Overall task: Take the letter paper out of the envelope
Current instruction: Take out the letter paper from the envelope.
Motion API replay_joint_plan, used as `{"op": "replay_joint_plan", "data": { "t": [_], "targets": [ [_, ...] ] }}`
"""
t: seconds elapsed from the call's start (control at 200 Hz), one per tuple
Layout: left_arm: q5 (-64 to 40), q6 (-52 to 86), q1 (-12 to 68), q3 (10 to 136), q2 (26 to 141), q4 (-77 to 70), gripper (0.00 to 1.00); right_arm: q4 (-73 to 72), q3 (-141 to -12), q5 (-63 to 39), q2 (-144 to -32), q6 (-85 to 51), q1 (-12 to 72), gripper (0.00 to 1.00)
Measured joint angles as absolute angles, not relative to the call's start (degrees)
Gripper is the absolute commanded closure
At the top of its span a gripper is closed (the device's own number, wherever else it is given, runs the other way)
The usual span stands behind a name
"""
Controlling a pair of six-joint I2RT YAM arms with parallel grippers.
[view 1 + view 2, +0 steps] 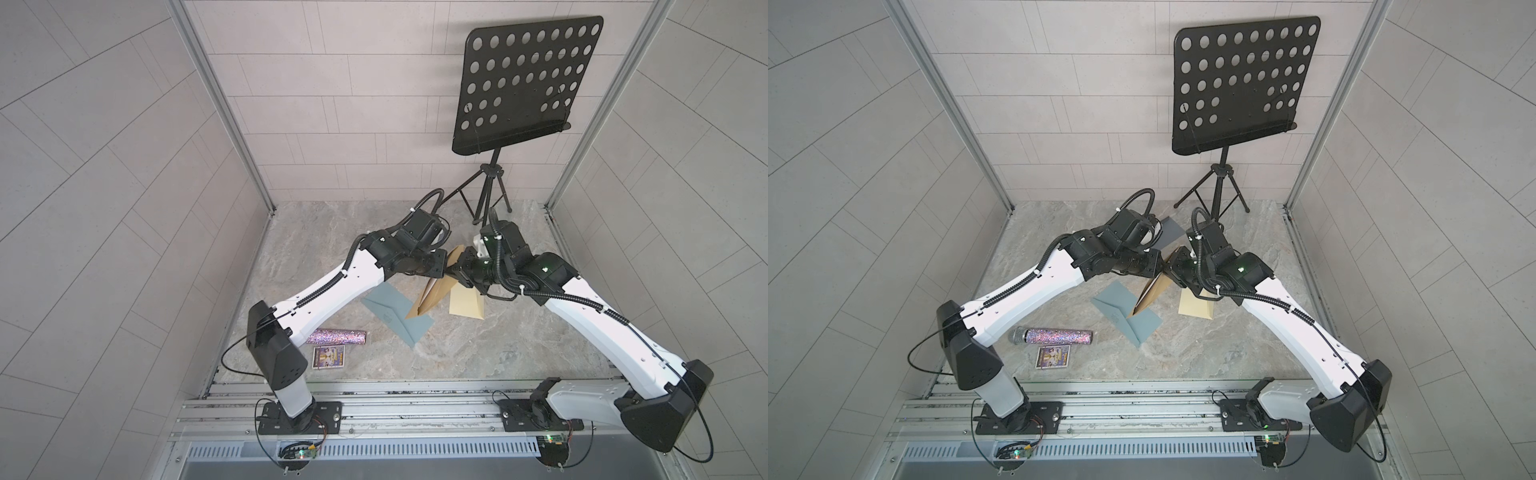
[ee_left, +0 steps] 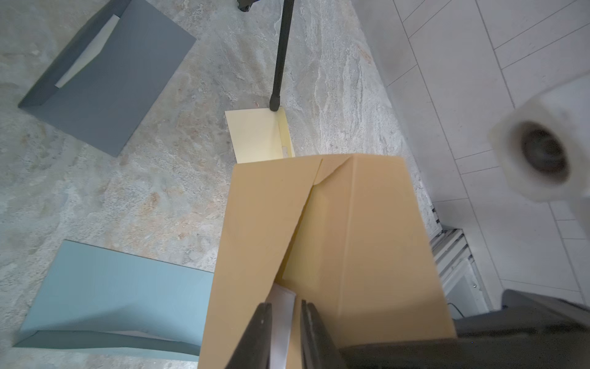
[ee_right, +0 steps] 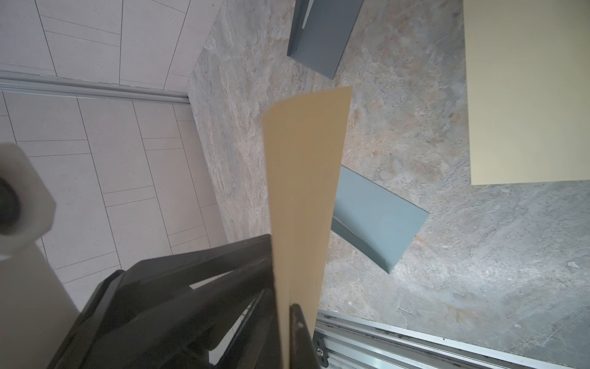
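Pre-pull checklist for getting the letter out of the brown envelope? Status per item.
1. Right gripper shut on brown envelope: ok.
2. Envelope mouth open, letter paper showing: ok.
3. Left gripper straddling the paper: ok.
4. Left gripper clamped on the paper: not ok, jaws apart, gap on one side.
5. Envelope wall outside the left jaws: cannot tell.

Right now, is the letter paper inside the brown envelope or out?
Partly in: the letter paper sticks out of the open brown envelope.
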State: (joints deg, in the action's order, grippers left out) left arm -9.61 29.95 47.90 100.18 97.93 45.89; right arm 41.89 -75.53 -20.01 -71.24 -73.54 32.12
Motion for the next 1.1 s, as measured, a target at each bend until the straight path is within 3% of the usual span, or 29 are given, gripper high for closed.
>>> {"op": "replay_joint_plan", "data": {
  "t": [0.565,0.79,1.101],
  "targets": [
    [-2.0,24.3,51.2,101.4,99.4,51.2,0.7,42.7,-75.5,-20.4,-70.6,-73.5,31.7,1.0],
    [-0.8,22.5,51.5,101.4,99.4,51.8,0.56,42.7,-75.5,-20.6,-70.6,-73.5,31.7,1.0],
    [1.7,20.5,52.7,101.4,99.9,52.9,0.66,42.7,-75.5,-20.6,-70.6,-73.5,31.3,1.0]
  ]
}}
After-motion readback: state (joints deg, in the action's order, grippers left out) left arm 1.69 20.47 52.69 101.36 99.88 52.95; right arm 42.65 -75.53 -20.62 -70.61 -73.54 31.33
